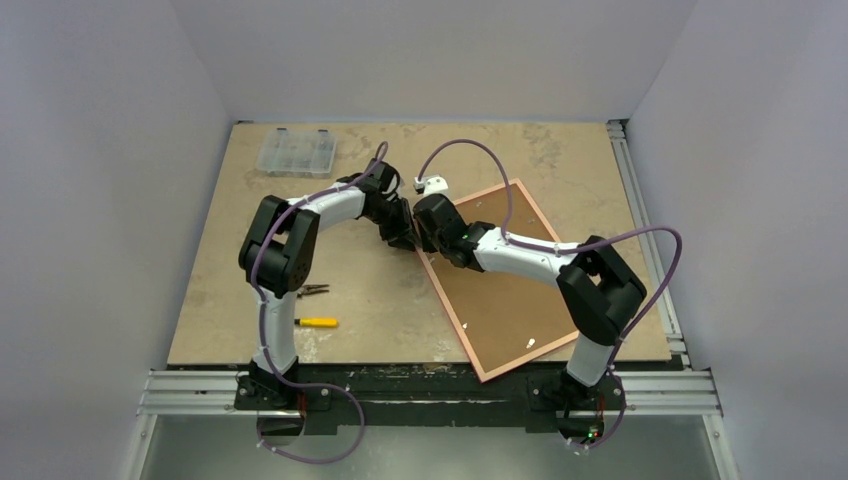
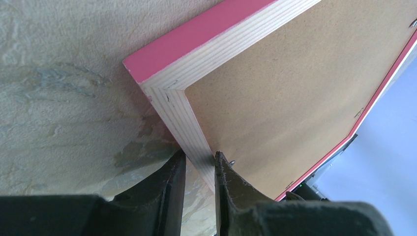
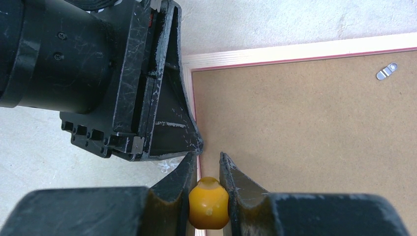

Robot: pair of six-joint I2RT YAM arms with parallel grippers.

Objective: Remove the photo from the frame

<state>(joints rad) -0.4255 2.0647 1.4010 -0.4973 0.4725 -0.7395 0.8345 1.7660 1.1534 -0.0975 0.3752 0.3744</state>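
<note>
Pink frame (image 2: 196, 34), plain brown photo back (image 2: 295, 88), yellow knob (image 3: 208, 202).

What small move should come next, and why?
Probably move the right gripper, shut on the yellow tool, to the metal clip and turn it aside: the frame lies face down, the left gripper pinches its rail, and the clip sits on the photo's brown back.

The left arm (image 1: 335, 203) and right arm (image 1: 520, 255) are built of white links and black joints, with purple cables (image 1: 468, 142) tied alongside.
</note>
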